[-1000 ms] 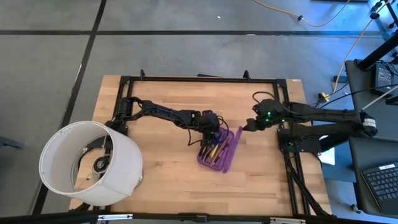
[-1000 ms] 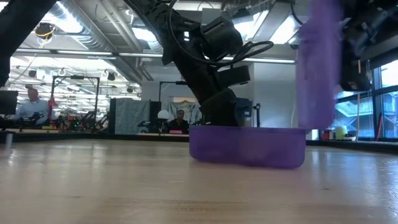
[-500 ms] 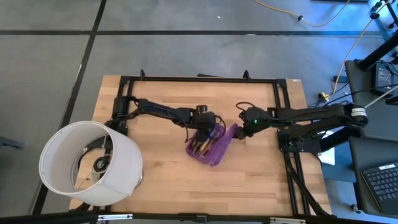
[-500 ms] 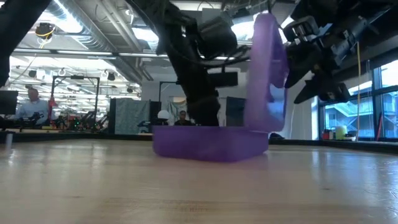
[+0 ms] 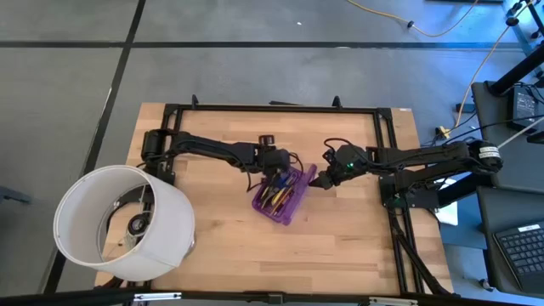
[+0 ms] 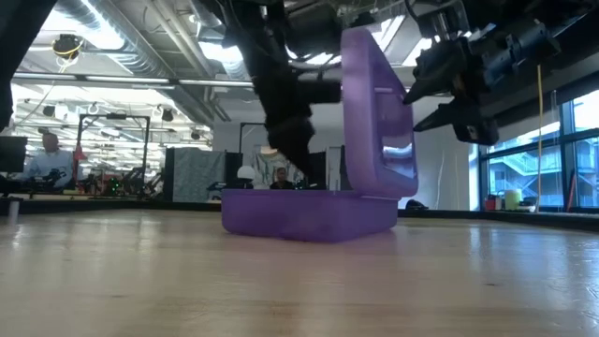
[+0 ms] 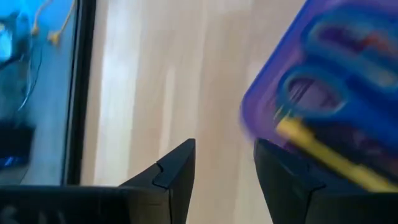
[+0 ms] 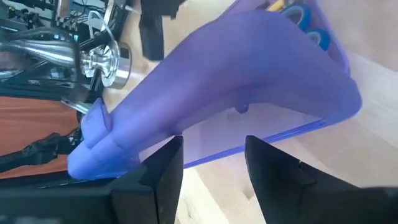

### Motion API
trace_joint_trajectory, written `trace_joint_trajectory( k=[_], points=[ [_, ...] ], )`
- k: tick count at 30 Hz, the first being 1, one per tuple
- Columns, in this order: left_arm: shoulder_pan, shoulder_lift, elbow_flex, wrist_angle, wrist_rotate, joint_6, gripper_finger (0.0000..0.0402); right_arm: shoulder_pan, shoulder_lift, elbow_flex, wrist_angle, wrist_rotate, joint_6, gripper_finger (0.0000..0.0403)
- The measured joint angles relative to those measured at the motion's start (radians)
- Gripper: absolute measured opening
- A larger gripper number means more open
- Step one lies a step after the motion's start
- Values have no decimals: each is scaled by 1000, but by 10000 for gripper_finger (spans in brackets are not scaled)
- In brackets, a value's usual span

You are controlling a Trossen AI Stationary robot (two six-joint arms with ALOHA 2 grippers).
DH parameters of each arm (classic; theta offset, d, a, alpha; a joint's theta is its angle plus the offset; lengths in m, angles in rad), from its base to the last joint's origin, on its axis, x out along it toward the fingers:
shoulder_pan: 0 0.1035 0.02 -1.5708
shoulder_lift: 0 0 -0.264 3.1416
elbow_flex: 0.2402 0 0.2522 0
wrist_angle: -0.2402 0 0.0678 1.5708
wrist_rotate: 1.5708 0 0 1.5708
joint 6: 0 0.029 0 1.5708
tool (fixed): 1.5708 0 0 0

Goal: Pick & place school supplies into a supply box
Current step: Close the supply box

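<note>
Translucent purple plastic box (image 5: 280, 197) sits mid-table on pale wood, its hinged lid (image 6: 374, 126) upright; inside lie yellow pencils (image 7: 323, 152) and blue-handled scissors (image 7: 314, 93). Left gripper (image 7: 224, 171) and right gripper (image 8: 211, 155) both open beside it

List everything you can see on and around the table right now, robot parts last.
Supply box: one, translucent purple, table middle, lid standing upright.
School supplies: several, yellow, orange, dark, blue-handled scissors, inside the box.
Lampshade-like cylinder: one, white, table's near-left corner.
Table: one, light wood, black frame.
People: at least two, far background.
Left end effector: open, at the box's far-left edge.
Right end effector: open, against the lid.
</note>
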Motion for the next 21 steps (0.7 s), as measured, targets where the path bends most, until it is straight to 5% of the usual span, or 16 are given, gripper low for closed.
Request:
trace_joint_trajectory(
  k=[9, 21],
  points=[
    [61, 0, 0, -240, -68, -159, 157, 0, 61, 1, 16, 57, -46, 176],
    [134, 0, -169, -15, 294, -228, 157, 0, 148, 1, 149, 37, -98, 176]
  ],
)
